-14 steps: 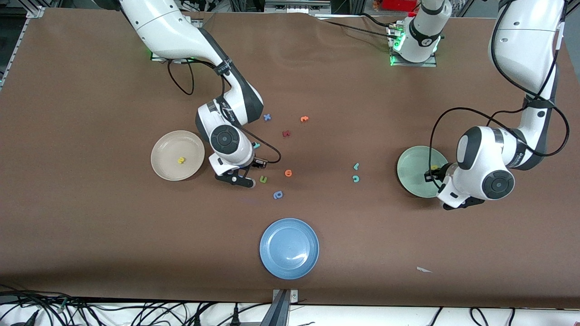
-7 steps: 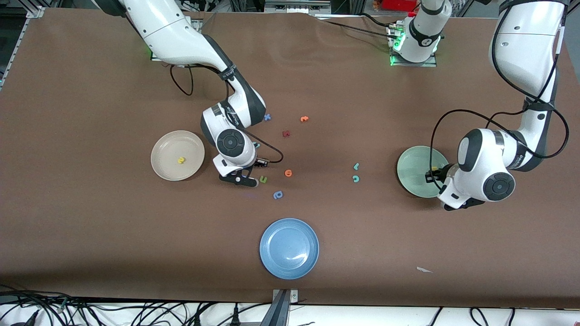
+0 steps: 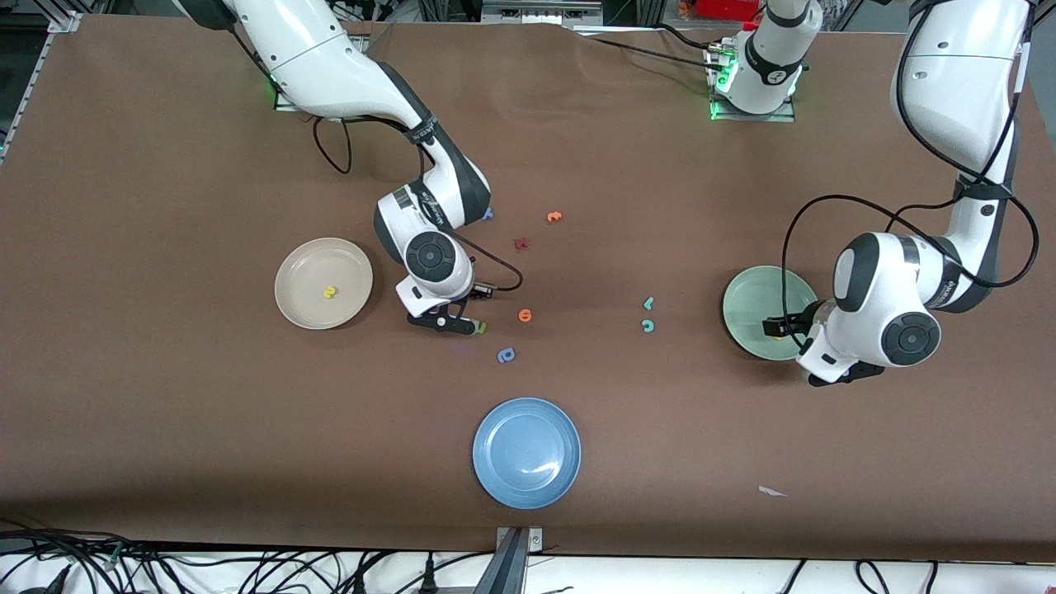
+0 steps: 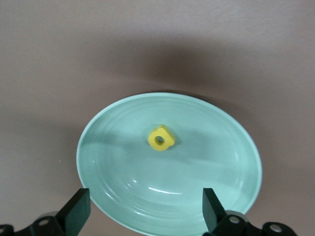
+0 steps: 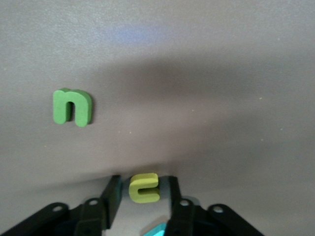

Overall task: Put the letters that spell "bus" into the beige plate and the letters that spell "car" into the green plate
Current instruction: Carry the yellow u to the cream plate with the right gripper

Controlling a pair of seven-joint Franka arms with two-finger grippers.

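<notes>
The pale green plate [image 3: 747, 301] [image 4: 113, 172] holds the yellow "a" [image 4: 161, 138], which lies loose on it. My left gripper [image 3: 771, 327] [image 4: 144, 216] hangs open over this plate with nothing between its fingers. My right gripper [image 3: 464, 327] [image 5: 142, 189] is down at the table, open, its jaws narrowly either side of the yellow "u" [image 5: 143, 187], with a small gap on one side. The yellow "s" [image 3: 329, 292] rests in the beige plate [image 3: 285, 280]. The teal "r" [image 3: 648, 303] and teal "c" [image 3: 648, 326] lie on the table. The "b" is hidden by the right arm.
A green u-shaped letter [image 3: 481, 327] [image 5: 72, 106] lies just beside the right gripper. An orange letter [image 3: 525, 314], a periwinkle letter [image 3: 506, 355], a red letter [image 3: 520, 243] and another orange one [image 3: 553, 217] lie nearby. A blue plate [image 3: 526, 452] sits nearest the front camera.
My left gripper opened and the yellow "a" now lies in the green plate. My right gripper lowered toward the table and narrowed around the yellow "u".
</notes>
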